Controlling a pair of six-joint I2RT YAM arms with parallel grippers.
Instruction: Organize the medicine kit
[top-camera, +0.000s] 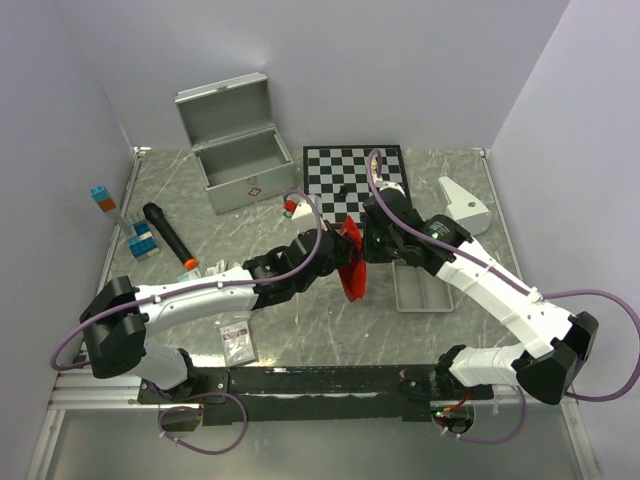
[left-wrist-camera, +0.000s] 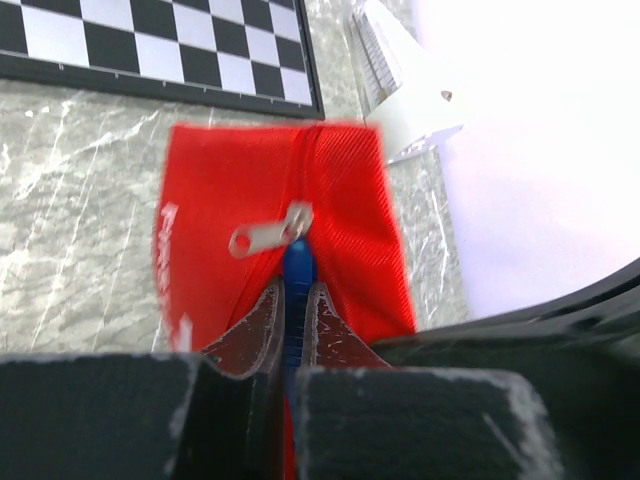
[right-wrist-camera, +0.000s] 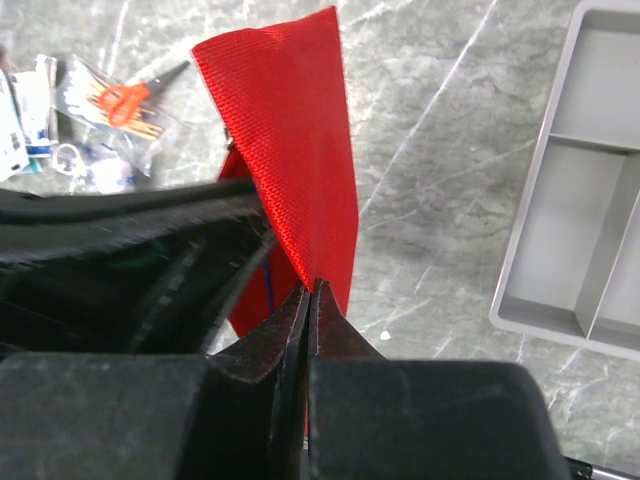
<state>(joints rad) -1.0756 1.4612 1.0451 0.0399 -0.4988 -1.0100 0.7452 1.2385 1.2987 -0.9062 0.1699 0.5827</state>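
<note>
Top external: red pouch (top-camera: 351, 262) at frame centre, held clear of the worktop (top-camera: 300, 330) and standing on edge. Its long axis runs top to bottom of the frame, slightly slanted. Left hand (top-camera: 332, 258) meets it from the left, right hand (top-camera: 366, 242) from the right.

Left wrist: fingers pinched shut on the pouch at the zip line, silver pull (left-wrist-camera: 268, 236) just above them.

Right wrist: fingers clamped on the pouch's edge.

Case (top-camera: 238, 150) sits upper left, lid open and leaning back, red diamond mark facing frame bottom. Chessboard (top-camera: 340, 170) beside it; grey tray (top-camera: 422, 292) right of centre.

Worktop is grey marbled; plain pale walls (top-camera: 400, 60) on three sides.
</note>
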